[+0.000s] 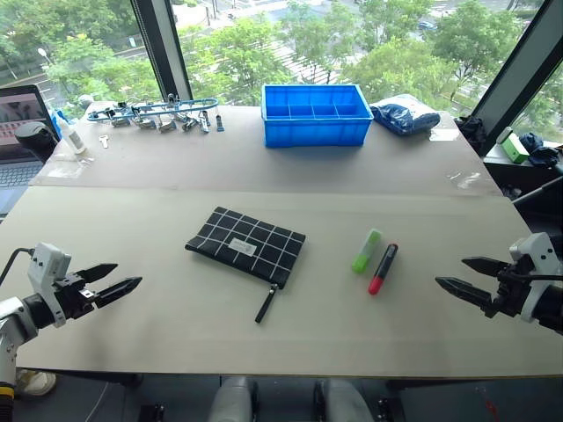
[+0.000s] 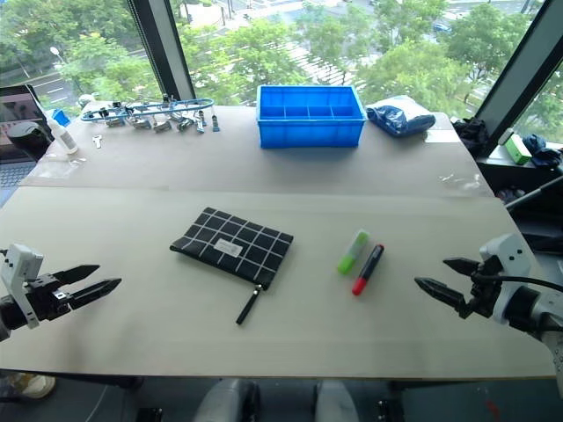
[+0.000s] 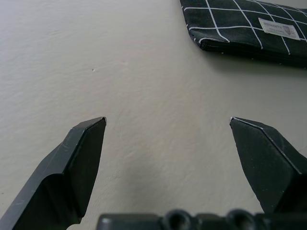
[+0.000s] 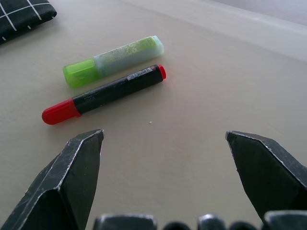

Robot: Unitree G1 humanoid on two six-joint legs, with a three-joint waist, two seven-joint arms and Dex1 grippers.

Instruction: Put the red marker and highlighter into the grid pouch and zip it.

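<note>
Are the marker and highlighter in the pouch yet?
Not yet: the red marker and highlighter lie side by side on the table, right of the grid pouch.

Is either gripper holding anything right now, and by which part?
Nothing is held. The left gripper and right gripper are open and empty; the red marker and highlighter lie on the table.

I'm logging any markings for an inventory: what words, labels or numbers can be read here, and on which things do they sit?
None can be read.
Grid pouch: small white label with dark print, too blurred to read.
Red marker: pale print along the black barrel, too small to read.
Highlighter: mottled pattern on the body, no letters to make out.
Laptop screen: picture showing, any text illegible.
</note>
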